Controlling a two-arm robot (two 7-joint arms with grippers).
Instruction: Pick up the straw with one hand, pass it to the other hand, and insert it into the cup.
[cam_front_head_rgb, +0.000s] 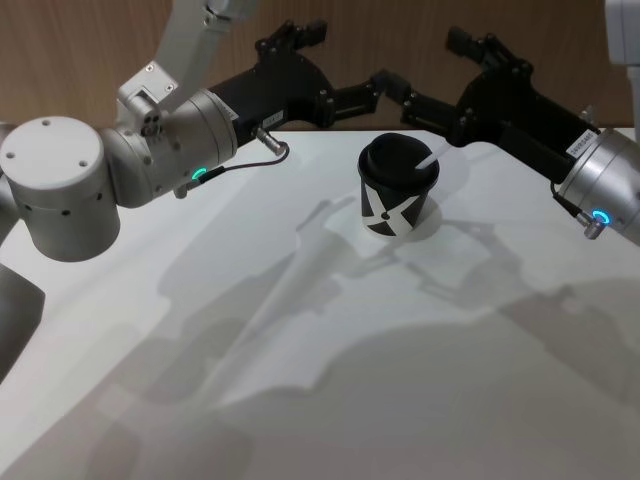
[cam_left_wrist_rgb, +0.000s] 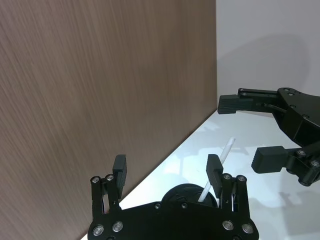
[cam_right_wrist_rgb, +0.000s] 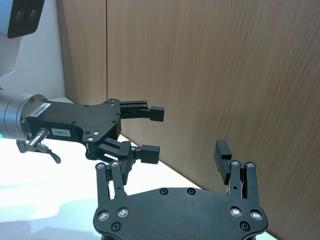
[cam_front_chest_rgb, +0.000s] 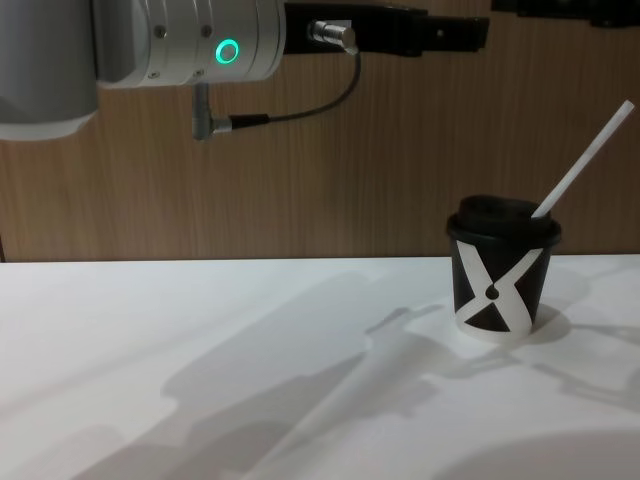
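Straw (cam_front_chest_rgb: 585, 158) sat in the cup (cam_front_chest_rgb: 503, 280) on the table (cam_front_head_rgb: 300, 400), leaning toward my right. Left gripper (cam_left_wrist_rgb: 167, 172) and right gripper (cam_right_wrist_rgb: 187, 152) both hung above it, fingers wide, empty. I judged retreat next: lift straight up, don't clip the straw.

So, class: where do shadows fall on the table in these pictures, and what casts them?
Head view: soft grey shadows of both arms spread across the white table; a pale streak is the lit gap between them. Chest view: the same shadows lie in front of the cup, and a green ring light glows on the left wrist.
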